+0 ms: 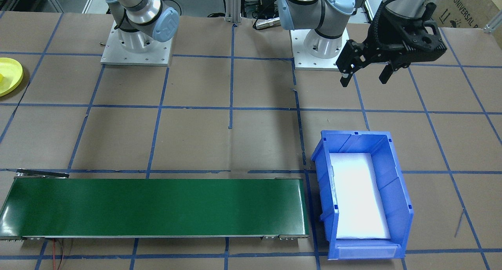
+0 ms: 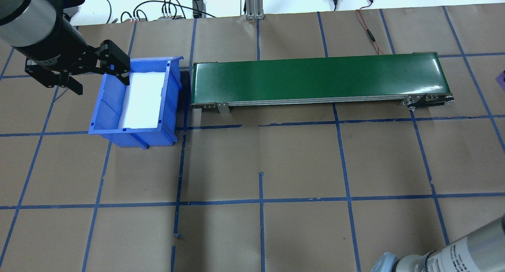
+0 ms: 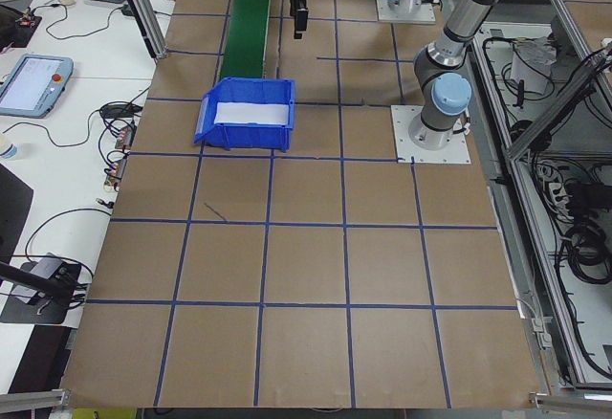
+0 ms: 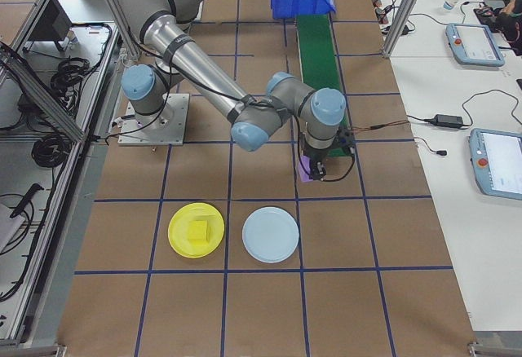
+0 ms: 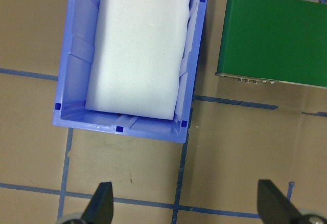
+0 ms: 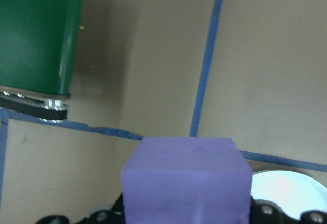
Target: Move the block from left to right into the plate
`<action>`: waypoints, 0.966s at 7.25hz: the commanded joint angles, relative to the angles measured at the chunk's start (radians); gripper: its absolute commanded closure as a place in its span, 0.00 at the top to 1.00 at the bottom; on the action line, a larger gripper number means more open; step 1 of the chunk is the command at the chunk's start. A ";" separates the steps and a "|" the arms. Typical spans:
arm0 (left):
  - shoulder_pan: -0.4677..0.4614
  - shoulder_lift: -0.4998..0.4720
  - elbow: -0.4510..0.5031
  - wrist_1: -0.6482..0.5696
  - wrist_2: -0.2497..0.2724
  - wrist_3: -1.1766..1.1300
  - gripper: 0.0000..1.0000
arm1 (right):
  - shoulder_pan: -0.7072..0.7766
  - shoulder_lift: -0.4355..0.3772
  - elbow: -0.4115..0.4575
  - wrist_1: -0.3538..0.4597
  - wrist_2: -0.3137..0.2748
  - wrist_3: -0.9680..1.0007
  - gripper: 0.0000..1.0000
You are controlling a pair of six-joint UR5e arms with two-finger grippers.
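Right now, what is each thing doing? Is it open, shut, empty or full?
Left gripper: open, empty, hanging above the table beside the bin.
Right gripper: shut on the purple block.
Blue bin: no blocks, only a white liner.
Green conveyor belt: bare.
Yellow plate: holds a yellow block.
Pale blue plate: empty.

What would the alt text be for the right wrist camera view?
A purple block fills the lower centre, held in the right gripper. Behind it are brown table paper with blue tape lines, the green conveyor's end at upper left, and a pale plate's edge at lower right.
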 commanded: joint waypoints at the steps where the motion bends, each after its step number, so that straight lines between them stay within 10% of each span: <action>1: 0.001 0.034 0.000 -0.039 0.020 0.000 1.00 | -0.209 0.060 0.041 -0.026 0.012 -0.206 0.43; 4: 0.000 0.043 0.000 -0.058 0.020 0.000 1.00 | -0.280 0.151 0.042 -0.109 0.014 -0.260 0.45; 6: 0.000 0.043 -0.005 -0.056 0.020 0.000 1.00 | -0.281 0.150 0.045 -0.108 0.014 -0.236 0.91; 7: -0.003 0.040 -0.011 -0.053 0.020 0.002 1.00 | -0.281 0.145 0.045 -0.108 0.014 -0.219 0.94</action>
